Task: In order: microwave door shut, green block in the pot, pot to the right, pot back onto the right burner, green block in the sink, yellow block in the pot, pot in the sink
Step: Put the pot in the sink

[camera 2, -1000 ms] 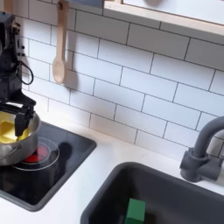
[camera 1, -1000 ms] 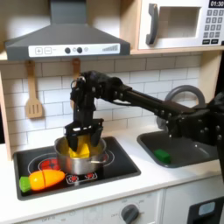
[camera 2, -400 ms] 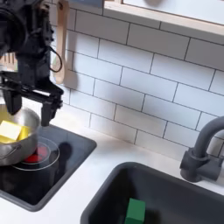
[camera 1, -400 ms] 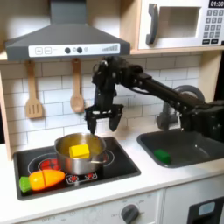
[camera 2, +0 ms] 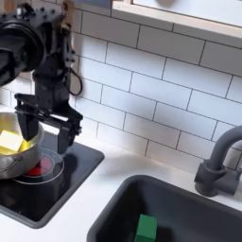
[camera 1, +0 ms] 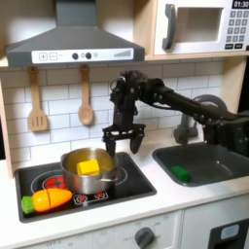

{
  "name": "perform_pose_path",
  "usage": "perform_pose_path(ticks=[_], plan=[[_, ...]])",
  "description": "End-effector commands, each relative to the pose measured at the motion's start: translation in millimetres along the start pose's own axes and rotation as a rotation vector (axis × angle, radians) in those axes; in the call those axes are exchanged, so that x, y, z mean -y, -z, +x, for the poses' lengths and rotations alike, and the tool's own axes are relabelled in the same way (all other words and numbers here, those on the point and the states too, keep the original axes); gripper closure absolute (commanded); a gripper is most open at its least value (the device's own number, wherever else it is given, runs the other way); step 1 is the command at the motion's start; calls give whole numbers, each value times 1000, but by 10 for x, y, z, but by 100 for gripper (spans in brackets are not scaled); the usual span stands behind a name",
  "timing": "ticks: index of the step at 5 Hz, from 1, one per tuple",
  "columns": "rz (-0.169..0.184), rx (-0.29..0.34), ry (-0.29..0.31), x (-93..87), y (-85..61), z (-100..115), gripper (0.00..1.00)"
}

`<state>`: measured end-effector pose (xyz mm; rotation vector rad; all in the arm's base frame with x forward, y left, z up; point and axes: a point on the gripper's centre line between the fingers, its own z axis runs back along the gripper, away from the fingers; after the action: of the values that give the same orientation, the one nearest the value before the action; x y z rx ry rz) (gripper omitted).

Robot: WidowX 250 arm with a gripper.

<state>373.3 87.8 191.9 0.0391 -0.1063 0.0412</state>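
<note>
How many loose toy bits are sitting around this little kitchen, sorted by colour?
Yellow: 1, the yellow block in the pot
Green: 1, the green block in the sink
Orange with a green tip: 1, the toy carrot on the stove
Silver: 1, the pot itself
Wooden: 2, the utensils hanging on the wall
Total: 6

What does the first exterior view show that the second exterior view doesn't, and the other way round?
First exterior view: the shut microwave door, the hood, the carrot by the pot. Second exterior view: no new objects, just a closer look down into the sink. Both: the open hand hovering near the pot, the yellow block inside it, the green block in the sink, the faucet.
</note>
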Motion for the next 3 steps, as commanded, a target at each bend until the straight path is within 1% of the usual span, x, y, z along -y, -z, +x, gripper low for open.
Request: perform_pose_path(ticks=[1,2,3], plan=[[10,-12,-2,-85,63,-3,0],[-17,-60,17,-46,233,-78,0],[-11,-85,14,-86,317,-145,0]])
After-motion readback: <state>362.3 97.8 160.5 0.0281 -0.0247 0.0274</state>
